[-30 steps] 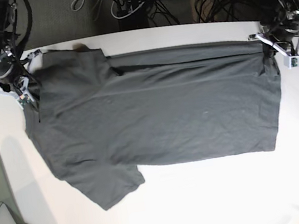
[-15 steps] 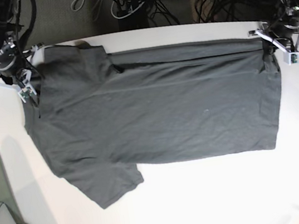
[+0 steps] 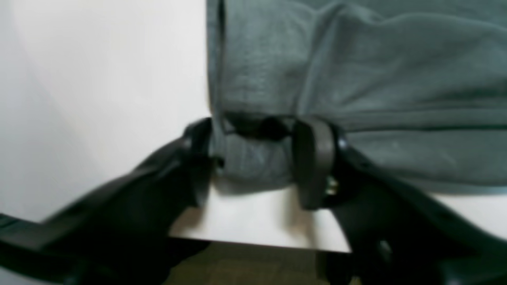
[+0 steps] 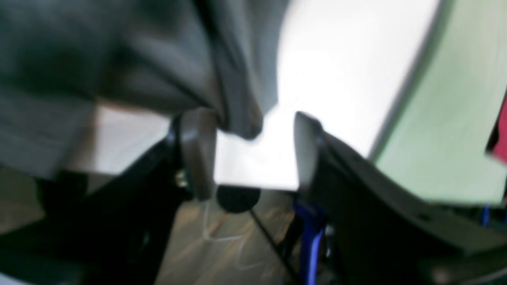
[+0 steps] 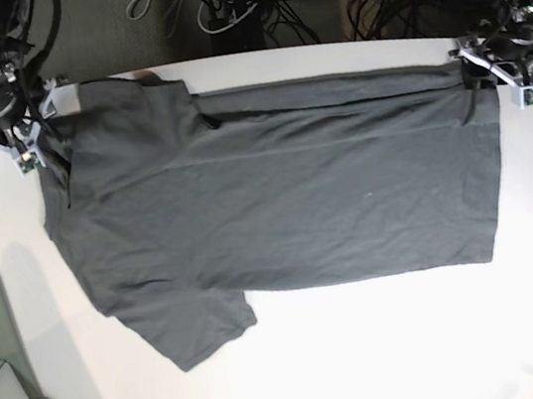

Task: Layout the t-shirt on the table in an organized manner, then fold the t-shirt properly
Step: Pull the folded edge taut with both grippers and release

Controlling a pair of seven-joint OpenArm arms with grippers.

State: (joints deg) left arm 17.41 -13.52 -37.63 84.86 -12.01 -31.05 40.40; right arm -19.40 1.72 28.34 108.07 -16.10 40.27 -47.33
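The t-shirt (image 5: 279, 213) lies spread out on the table (image 5: 390, 352), with its long way running side to side in the base view. The collar end and sleeves are on that view's left, and the straight bottom hem is on its right. The right gripper (image 5: 5, 128) sits at the far collar-side corner, and the left gripper (image 5: 492, 65) sits at the far hem corner, so each arm is nearest to its own end of the shirt. In the left wrist view, the left gripper (image 3: 253, 158) has its jaws apart, and a small bit of shirt corner (image 3: 249, 166) lies between them, loose and not pinched. In the right wrist view, the right gripper (image 4: 245, 158) also has its jaws apart, with a bit of cloth (image 4: 237, 114) just by one finger (image 4: 196, 154) and nothing squeezed. The shirt is soft, dark grey cotton with small wrinkles, and a strip along its far edge looks folded over. The table is smooth, white and hard, with straight edges. I think the next move starts from these far corners, since the shirt lies toward the near side from both grippers.
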